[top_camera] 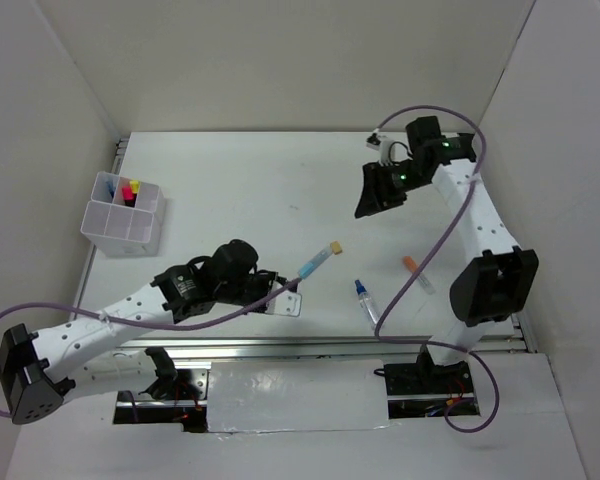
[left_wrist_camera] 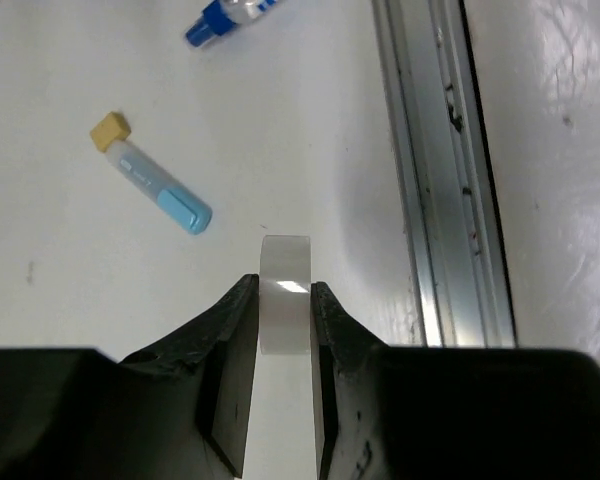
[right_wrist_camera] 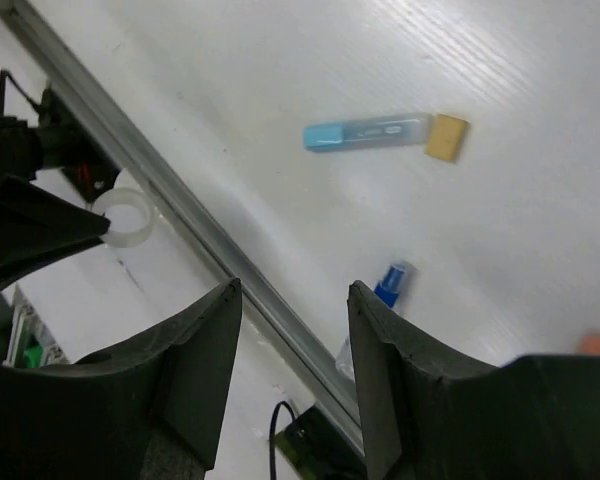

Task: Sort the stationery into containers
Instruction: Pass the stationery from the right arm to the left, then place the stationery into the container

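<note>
we find the left gripper (left_wrist_camera: 283, 290) closed narrowly on the clear tape ring (left_wrist_camera: 285, 260), which is held on edge between its fingers. the right gripper (right_wrist_camera: 294, 300) has its jaws parted with nothing between them. the light-blue marker (top_camera: 318, 260), blue-capped bottle (top_camera: 364, 296) and orange-capped tube (top_camera: 414, 268) lie loose on the table (top_camera: 230, 180). the organizer box (top_camera: 105, 228), at the far left, holds highlighters (top_camera: 130, 190) toward its rear, pink and yellow caps up.
</note>
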Controlling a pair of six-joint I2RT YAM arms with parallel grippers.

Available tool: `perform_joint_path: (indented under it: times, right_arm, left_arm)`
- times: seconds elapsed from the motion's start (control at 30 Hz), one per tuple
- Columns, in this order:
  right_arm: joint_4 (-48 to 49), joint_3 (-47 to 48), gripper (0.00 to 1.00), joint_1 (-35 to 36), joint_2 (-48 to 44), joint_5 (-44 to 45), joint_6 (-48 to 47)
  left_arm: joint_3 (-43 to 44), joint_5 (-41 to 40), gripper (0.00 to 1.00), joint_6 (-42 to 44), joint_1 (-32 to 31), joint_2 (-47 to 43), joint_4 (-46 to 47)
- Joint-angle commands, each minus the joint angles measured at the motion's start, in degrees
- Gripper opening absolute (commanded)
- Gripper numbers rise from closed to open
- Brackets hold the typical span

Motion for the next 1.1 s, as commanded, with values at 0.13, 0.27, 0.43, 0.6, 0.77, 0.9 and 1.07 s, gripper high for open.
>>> perform_joint_path:
  times: [0.13, 0.27, 0.43, 0.6, 0.77, 0.9, 1.07]
  right_arm:
    - [5.6, -9.5, 0.54, -9.2, -9.9, 4.5, -0.1]
    - [7.0, -12.0, 0.54, -11.5, -10.9, 4.2, 0.8]
    - [8.2, -12.6, 0.54, -11.4, -10.3, 4.0, 1.8]
    - [9.9, -13.6, 0.54, -10.7, -9.6, 4.0, 2.9]
    - [11.2, -15.6, 0.54, -10.7, -9.8, 5.9, 3.2]
    - [11.9, -17.1, 0.54, -10.6, -10.7, 6.9, 2.8]
    - [11.7, -17.5, 0.54, -10.6, -10.5, 7.2, 2.5]
  left_arm:
    - [12.8, -1.3, 0.00, -31.8, 16.7, 10.5, 4.4]
    - [19.3, -0.2, 0.00, -39.9, 34.2, 16.1, 4.1]
    - [28.1, -2.5, 0.00, -36.3, 51.6, 23.7, 2.6]
    - [36.8, -2.6, 0.00, -33.2, 61.9, 31.6, 0.0]
    - [43.6, -3.8, 0.02, -30.8, 66.6, 39.4, -4.6]
    - [45.6, -3.1, 0.02, -31.8, 71.0, 42.8, -5.3]
    - [44.2, -5.7, 0.03, -32.0, 71.3, 43.3, -1.9]
